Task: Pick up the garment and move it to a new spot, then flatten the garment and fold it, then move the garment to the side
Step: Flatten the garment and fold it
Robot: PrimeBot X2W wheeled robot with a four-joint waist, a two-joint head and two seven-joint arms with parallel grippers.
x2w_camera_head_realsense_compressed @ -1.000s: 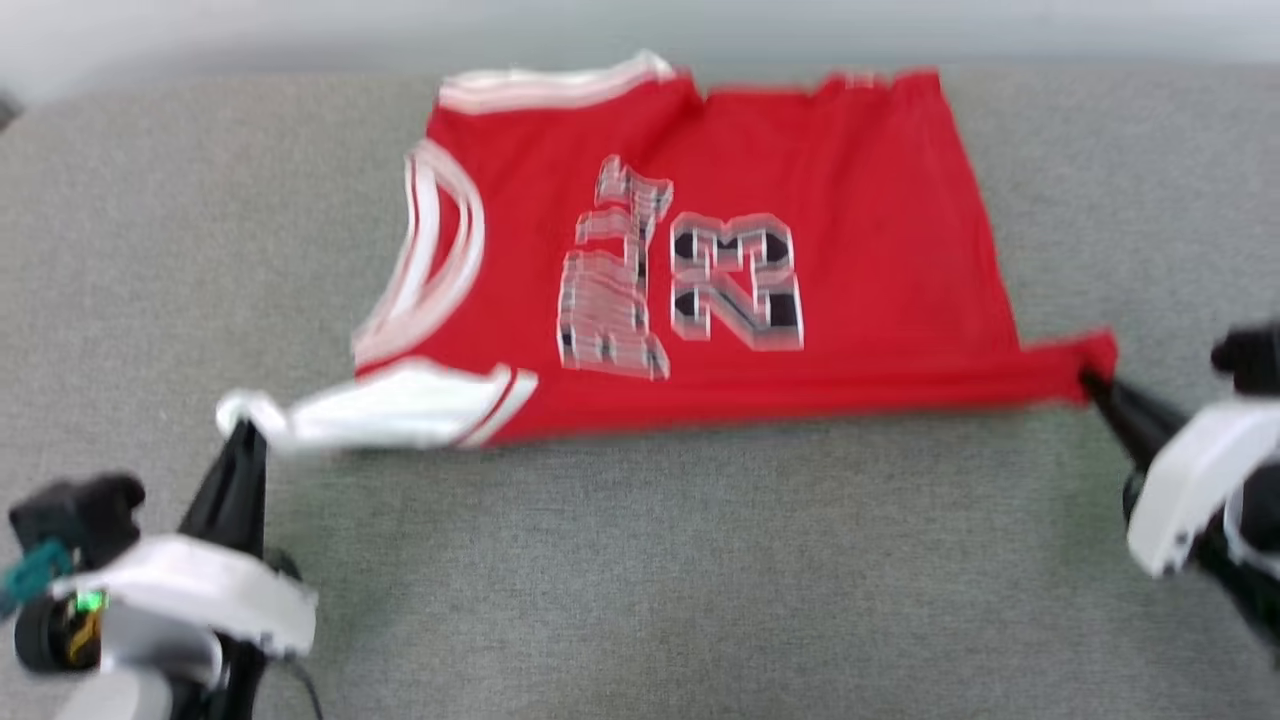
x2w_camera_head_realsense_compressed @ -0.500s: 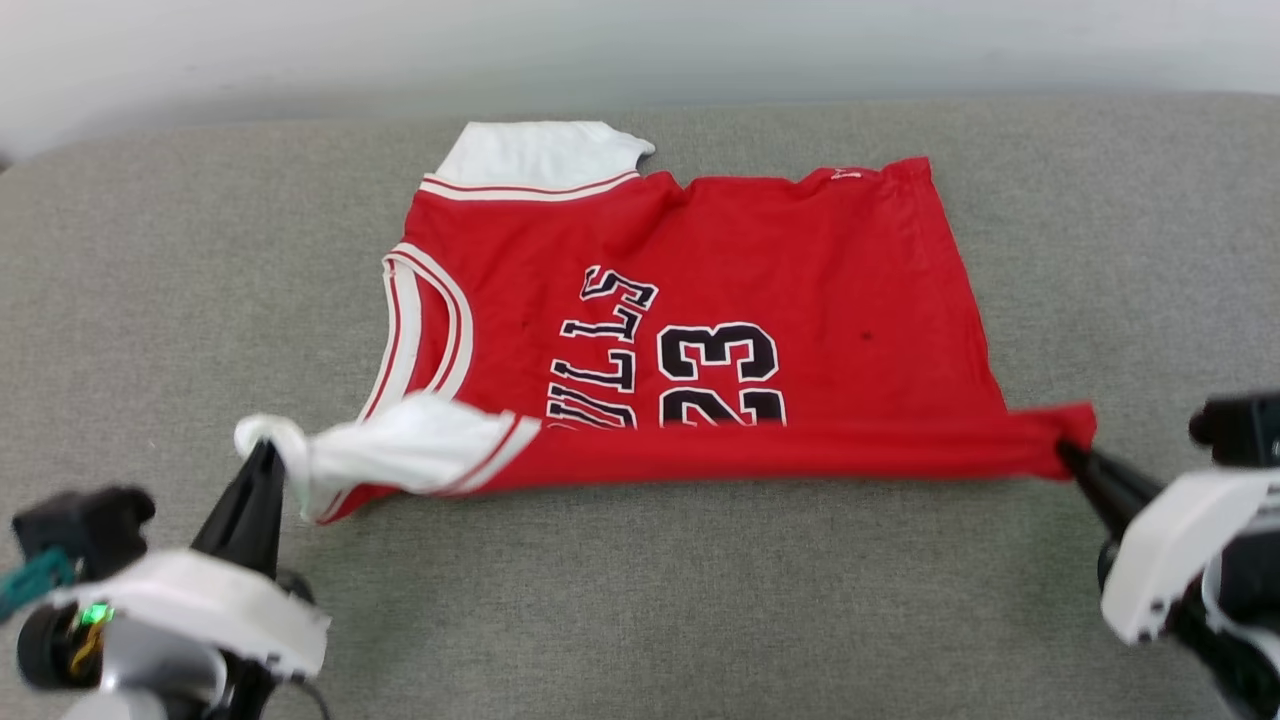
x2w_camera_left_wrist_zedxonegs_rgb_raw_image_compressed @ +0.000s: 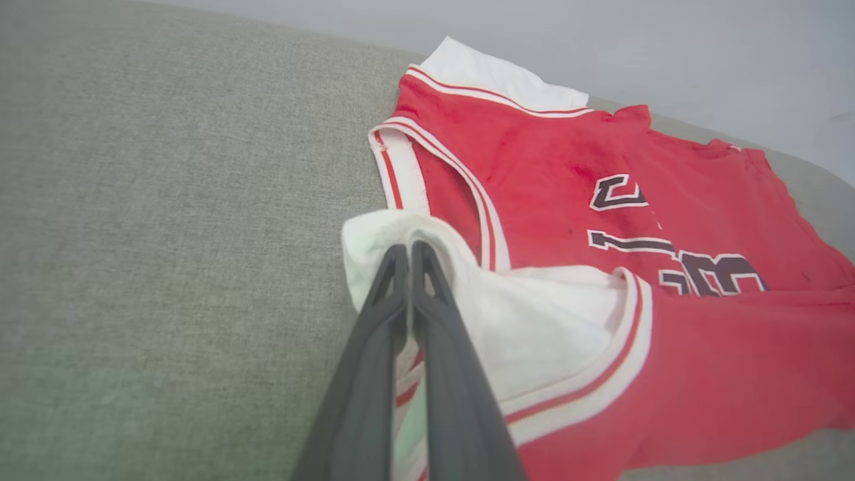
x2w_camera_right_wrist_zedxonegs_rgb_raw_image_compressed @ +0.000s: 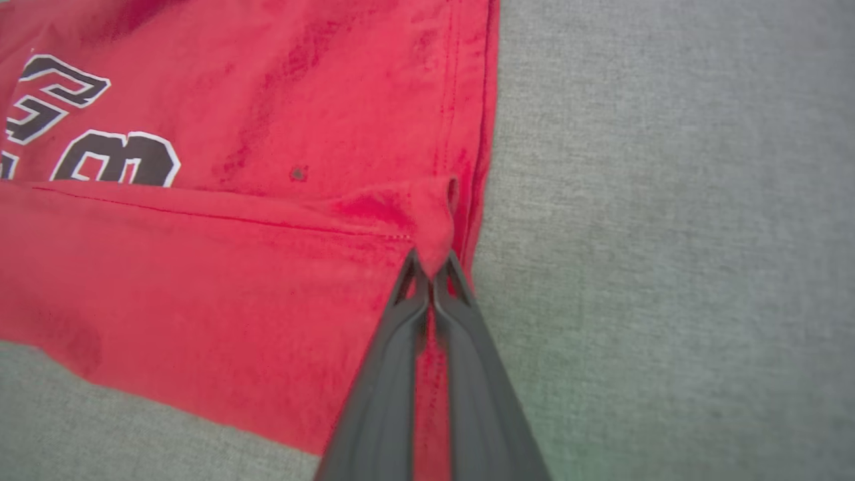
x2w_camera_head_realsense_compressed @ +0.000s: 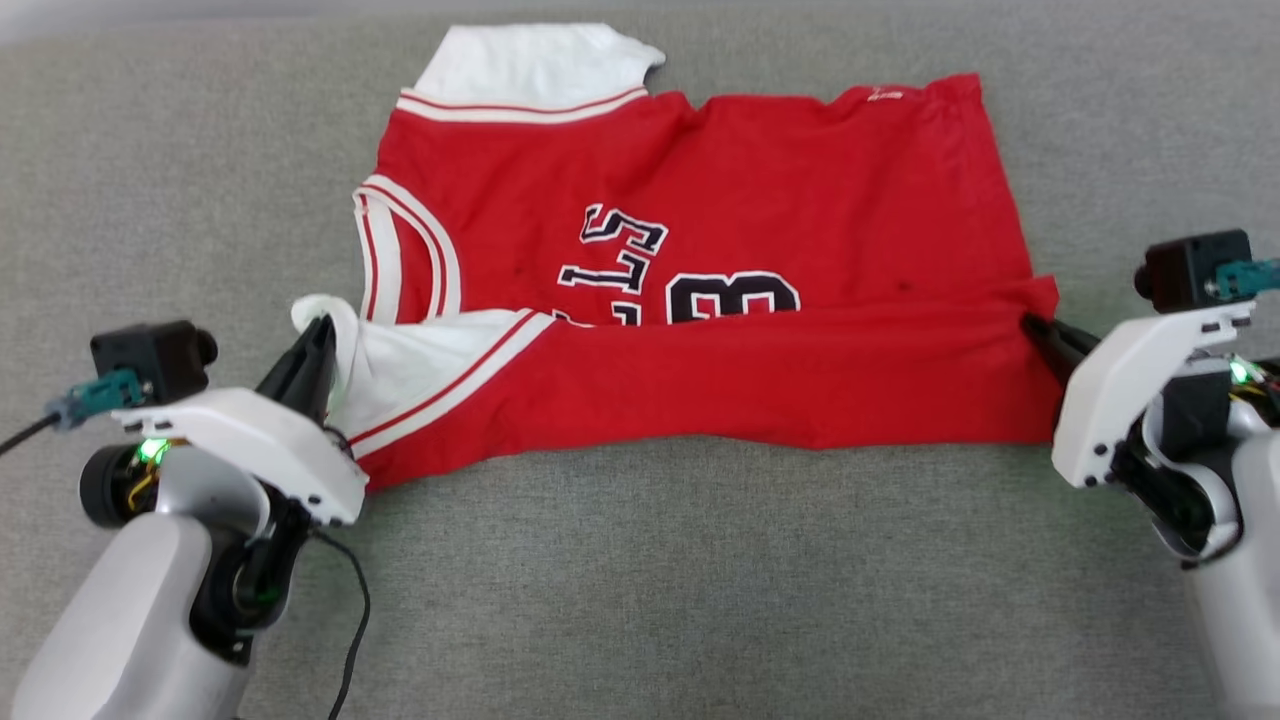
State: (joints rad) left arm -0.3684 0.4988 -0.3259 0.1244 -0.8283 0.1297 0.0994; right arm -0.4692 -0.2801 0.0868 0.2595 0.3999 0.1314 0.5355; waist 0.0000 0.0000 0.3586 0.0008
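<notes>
The garment [x2w_camera_head_realsense_compressed: 760, 200] is a red jersey with white sleeves, lying sideways on the grey surface with its collar to the left. Its near long edge is doubled over the front, covering the lower half of the black lettering and number. My left gripper [x2w_camera_head_realsense_compressed: 318, 335] is shut on the near white sleeve [x2w_camera_left_wrist_zedxonegs_rgb_raw_image_compressed: 534, 321], pinching a fold of it [x2w_camera_left_wrist_zedxonegs_rgb_raw_image_compressed: 407, 250]. On the right, my right gripper [x2w_camera_head_realsense_compressed: 1035, 328] is shut on the red hem corner [x2w_camera_right_wrist_zedxonegs_rgb_raw_image_compressed: 434, 220], which is bunched at the fingertips [x2w_camera_right_wrist_zedxonegs_rgb_raw_image_compressed: 431, 267]. The far sleeve [x2w_camera_head_realsense_compressed: 535, 60] lies flat at the top.
Grey woven fabric [x2w_camera_head_realsense_compressed: 680, 600] covers the whole work surface, with open room in front of the jersey and to both sides. A pale wall [x2w_camera_left_wrist_zedxonegs_rgb_raw_image_compressed: 668, 40] rises behind the far edge. A black cable [x2w_camera_head_realsense_compressed: 352, 620] hangs by my left forearm.
Both grippers have carried the near edge of the jersey away from me over its front, hiding more of the lettering. The head camera has also tilted down.
</notes>
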